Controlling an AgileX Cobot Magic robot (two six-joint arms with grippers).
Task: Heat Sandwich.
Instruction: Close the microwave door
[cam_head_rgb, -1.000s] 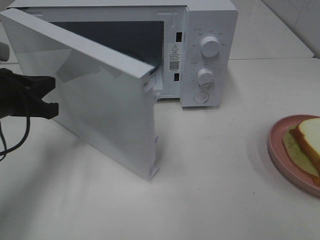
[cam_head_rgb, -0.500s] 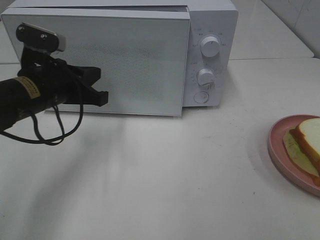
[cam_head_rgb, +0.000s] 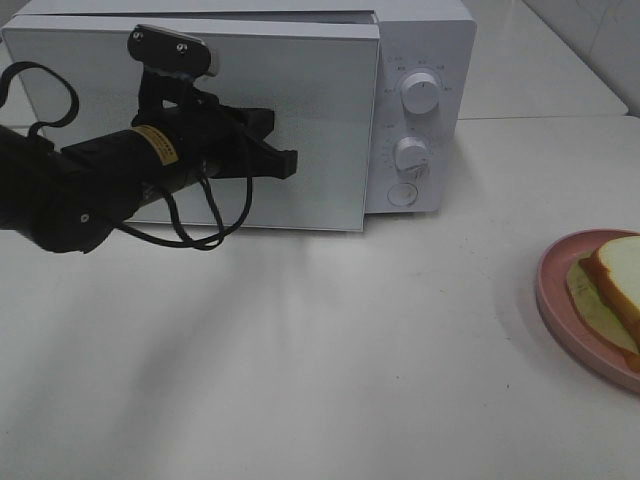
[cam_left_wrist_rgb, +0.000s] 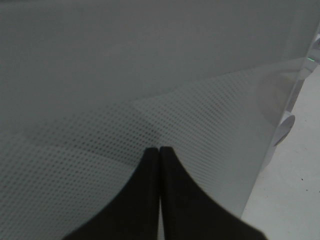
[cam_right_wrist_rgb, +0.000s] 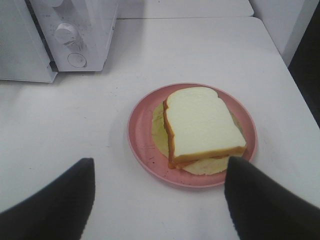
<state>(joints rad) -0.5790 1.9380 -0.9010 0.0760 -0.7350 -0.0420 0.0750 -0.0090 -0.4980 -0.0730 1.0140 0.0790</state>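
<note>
- White microwave (cam_head_rgb: 420, 110) at the back of the table (cam_head_rgb: 330, 360), door (cam_head_rgb: 300, 120) nearly closed across its front, still slightly ajar.
- Two round knobs (cam_head_rgb: 419, 93) on the microwave's right panel, one above the other, with a round button (cam_head_rgb: 401, 194) below them.
- Left gripper (cam_head_rgb: 283, 160) in front of the microwave door, near the door's middle, black arm (cam_head_rgb: 90, 185) reaching in from the left side of the microwave.
- Left fingers (cam_left_wrist_rgb: 142, 200) pressed tight together, nothing between them, tips right up at the dotted door glass; can't tell if touching.
- Small camera (cam_head_rgb: 172, 50) on top of that arm, black cable (cam_head_rgb: 190, 235) hanging in a loop under it.
- Sandwich (cam_right_wrist_rgb: 200, 125) well to the right of the microwave, lying on a round pink plate (cam_right_wrist_rgb: 142, 145) on the table.
- White bread on top, orange-brown crust at the edges, pale yellow-green filling sticking out under it.
- Right gripper (cam_right_wrist_rgb: 157, 192) hanging above the table just beside the plate, far from the microwave.
- Right fingers (cam_right_wrist_rgb: 260, 195) spread wide, holding nothing, sandwich seen between them.
</note>
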